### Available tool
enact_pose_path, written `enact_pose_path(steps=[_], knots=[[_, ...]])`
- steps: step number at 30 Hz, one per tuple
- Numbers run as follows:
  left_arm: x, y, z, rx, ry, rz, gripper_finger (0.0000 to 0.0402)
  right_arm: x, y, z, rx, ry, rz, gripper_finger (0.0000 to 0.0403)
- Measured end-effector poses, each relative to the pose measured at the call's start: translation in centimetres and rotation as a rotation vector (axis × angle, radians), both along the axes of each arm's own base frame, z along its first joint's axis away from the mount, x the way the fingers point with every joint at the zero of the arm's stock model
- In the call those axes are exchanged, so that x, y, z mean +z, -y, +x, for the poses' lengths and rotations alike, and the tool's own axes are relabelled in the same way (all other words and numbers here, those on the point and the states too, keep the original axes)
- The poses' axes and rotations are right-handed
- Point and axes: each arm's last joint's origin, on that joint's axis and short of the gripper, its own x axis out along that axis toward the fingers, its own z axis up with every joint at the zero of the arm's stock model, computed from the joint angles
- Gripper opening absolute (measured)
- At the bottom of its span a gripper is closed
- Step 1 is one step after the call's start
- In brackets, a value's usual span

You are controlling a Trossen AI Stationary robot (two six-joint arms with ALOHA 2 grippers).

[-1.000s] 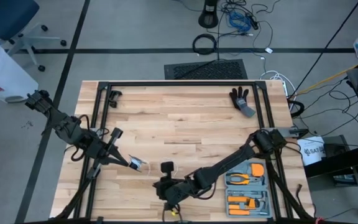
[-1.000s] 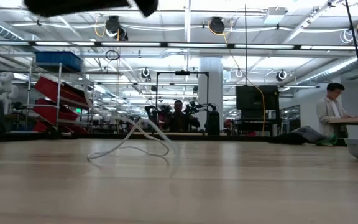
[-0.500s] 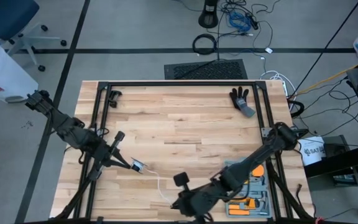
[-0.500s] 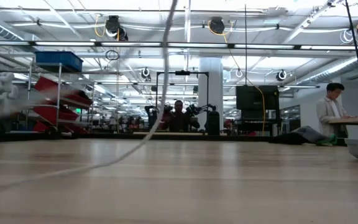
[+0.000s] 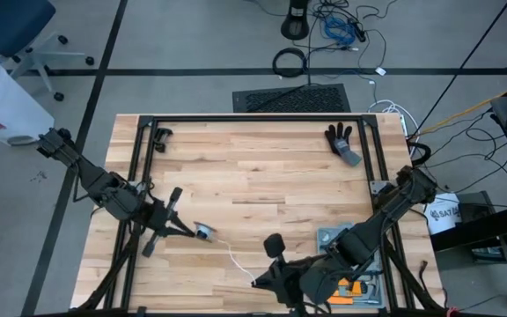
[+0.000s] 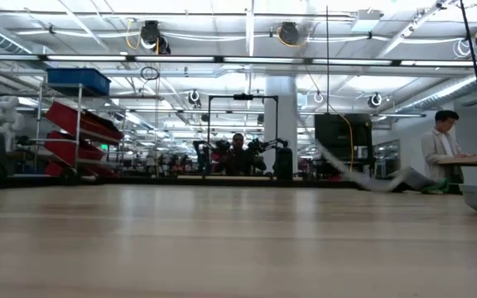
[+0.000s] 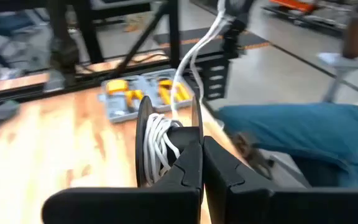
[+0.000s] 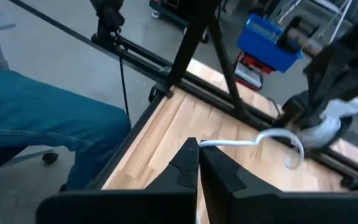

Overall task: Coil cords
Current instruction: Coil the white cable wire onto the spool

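The small black reel with white cord wound on it is held above the near left of the table by my left gripper, which is shut on it. From the reel the thin white cord runs toward the near edge to my right gripper, which is shut on the cord. In the right wrist view the cord spans from my right gripper across to the reel. A pale blurred streak in the low view may be the cord. My left gripper pinches the reel by one of its black side discs, at that disc's rim. The fingers come nearly level from the table's left. The reel stands on edge, lifted clear of the table. My right gripper pinches the white cord between its fingertips, some way along from the reel. The fingers slant down from the table's right. The cord hangs clear of the table in a loose curve between the two grippers.
A grey tool case with orange-handled pliers lies at the near right, partly under my right arm. A black glove lies at the far right, and a small black object at the far left. A person's blue-trousered leg is beside the near edge.
My right gripper has risen and moved toward the near right with the cord. The cord, which lay in a loose loop on the table, has been drawn out and lifted clear. My left gripper has rolled a little, still holding the reel.
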Motion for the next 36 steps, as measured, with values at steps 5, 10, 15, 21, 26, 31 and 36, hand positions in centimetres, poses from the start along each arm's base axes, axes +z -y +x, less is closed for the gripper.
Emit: enact_pose_path(steps=[5,10,15,21,26,31,36], knots=[[-0.1,-0.1,0.1,0.049,-0.011,-0.016,0.0002,1.2,0.4,-0.7,0.007,0.040,-0.031,0.0000],[-0.3,0.1,0.3,0.055,-0.039,-0.049,0.0002,1.6,0.7,-0.7,-0.022,0.088,-0.126,0.0000],[-1.3,0.9,1.3,0.039,-0.093,-0.035,0.0002,2.2,1.2,-0.1,0.011,0.166,-0.254,0.0000],[-1.9,1.9,2.2,-0.031,-0.118,-0.050,0.0002,2.2,2.2,0.6,-0.004,0.172,-0.292,0.0000],[-1.7,2.5,2.7,-0.114,-0.081,-0.086,0.0002,2.2,3.3,1.4,-0.029,0.166,-0.323,0.0000],[-1.6,2.5,2.7,-0.119,-0.073,-0.085,0.0002,2.5,4.5,2.2,-0.036,0.198,-0.399,0.0000],[-1.6,2.5,2.7,-0.118,-0.076,-0.087,0.0002,3.3,4.9,2.7,-0.046,0.280,-0.434,0.0000]])
